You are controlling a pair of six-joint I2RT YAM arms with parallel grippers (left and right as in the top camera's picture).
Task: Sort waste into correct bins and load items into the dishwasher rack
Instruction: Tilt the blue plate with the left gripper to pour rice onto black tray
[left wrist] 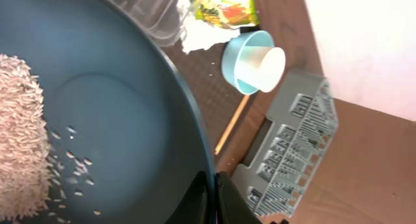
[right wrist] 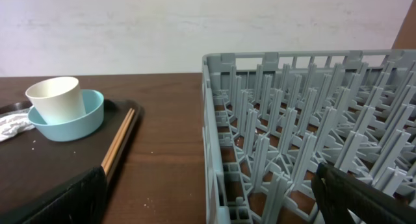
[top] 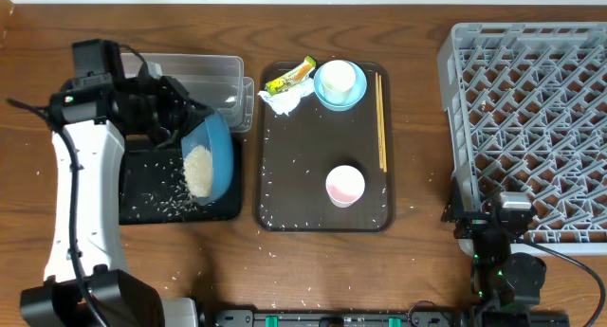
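My left gripper (left wrist: 214,199) is shut on the rim of the dark blue dish (top: 218,149), holding it tilted over the black tray (top: 142,206). A heap of rice (top: 197,171) lies in the dish, and loose grains are scattered on the tray. On the brown serving tray (top: 285,175) lie the wrapper (top: 291,77), the paper scrap (top: 285,101), the light blue bowl (top: 323,99) with a white cup (top: 339,78) in it, the chopsticks (top: 381,118) and a pinkish cup (top: 345,185). My right gripper (right wrist: 211,198) is open at the near left corner of the grey rack (top: 531,109).
The clear tub (top: 213,71) stands behind the black tray, partly under my left arm. Stray rice grains dot the serving tray and the wooden table in front of it. The rack fills the right side up to the table's edge.
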